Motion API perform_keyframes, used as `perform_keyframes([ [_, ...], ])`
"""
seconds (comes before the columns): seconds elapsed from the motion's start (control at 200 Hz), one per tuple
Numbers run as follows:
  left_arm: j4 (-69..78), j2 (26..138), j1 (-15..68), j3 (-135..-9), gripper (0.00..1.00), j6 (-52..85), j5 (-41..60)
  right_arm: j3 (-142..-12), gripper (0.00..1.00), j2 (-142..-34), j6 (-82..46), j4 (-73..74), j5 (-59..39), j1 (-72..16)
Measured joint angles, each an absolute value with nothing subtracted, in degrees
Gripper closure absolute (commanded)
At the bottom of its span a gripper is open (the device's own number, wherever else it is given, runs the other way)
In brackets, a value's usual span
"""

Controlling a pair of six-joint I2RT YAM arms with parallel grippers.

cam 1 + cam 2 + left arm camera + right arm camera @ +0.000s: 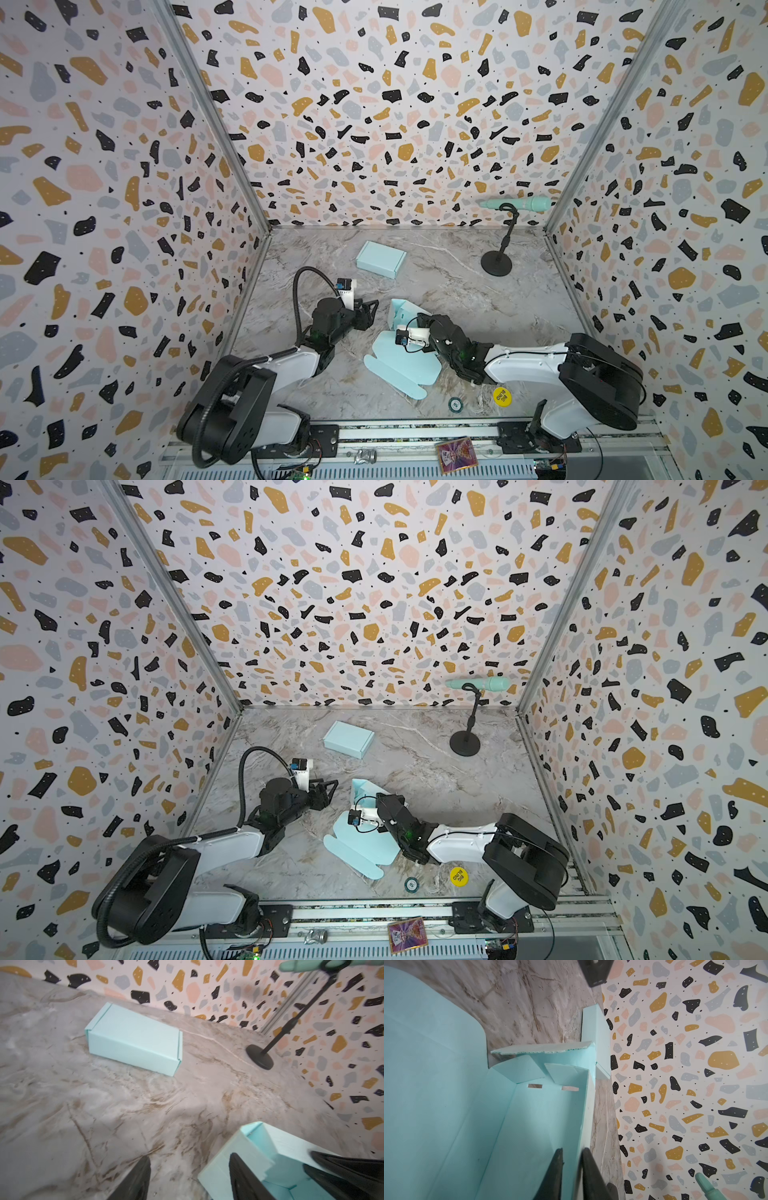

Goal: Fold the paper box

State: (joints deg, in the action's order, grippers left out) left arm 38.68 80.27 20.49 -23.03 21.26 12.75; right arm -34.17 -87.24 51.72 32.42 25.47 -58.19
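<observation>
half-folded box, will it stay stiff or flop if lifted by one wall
Likely light: the half-folded box is thin corrugated card, flutes showing at one edge. Probably floppy: its flat lid panel lies unfolded and would sag. The wall the right gripper straddles may bend.

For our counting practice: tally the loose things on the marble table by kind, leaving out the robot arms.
Paper boxes: 2 (closed box, half-folded box)
Round chips: 2 (yellow chip, green chip)
Microphone on stand: 1
Total: 5
</observation>
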Motion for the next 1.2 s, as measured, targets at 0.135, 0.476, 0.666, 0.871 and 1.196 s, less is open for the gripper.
perform_keyframes([
  [0.135,36.47,89.54,20.27,-27.88,0.4,19.94,12.86,-33.54,0.79,-87.24,52.73,33.52,25.96,-58.89],
  [0.476,35.09,96.38,23.44,-33.23,0.4,17.52,14.59,-31.53,0.79,-87.24,55.53,36.95,27.9,-60.45],
  [0.666,35.75,94.61,26.59,-30.81,0.39,16.95,15.75,-30.83,0.79,-87.26,56.07,38.24,28.03,-60.55],
  [0.871,35.97,90.06,30.2,-26.37,0.39,16.91,15.77,-30.46,0.79,-87.26,56.07,38.89,27.92,-60.55],
  [1.196,42.98,87.81,33.23,-18.85,0.39,18.87,15.88,-29.65,0.78,-87.24,55.75,39.77,27.66,-61.45],
])
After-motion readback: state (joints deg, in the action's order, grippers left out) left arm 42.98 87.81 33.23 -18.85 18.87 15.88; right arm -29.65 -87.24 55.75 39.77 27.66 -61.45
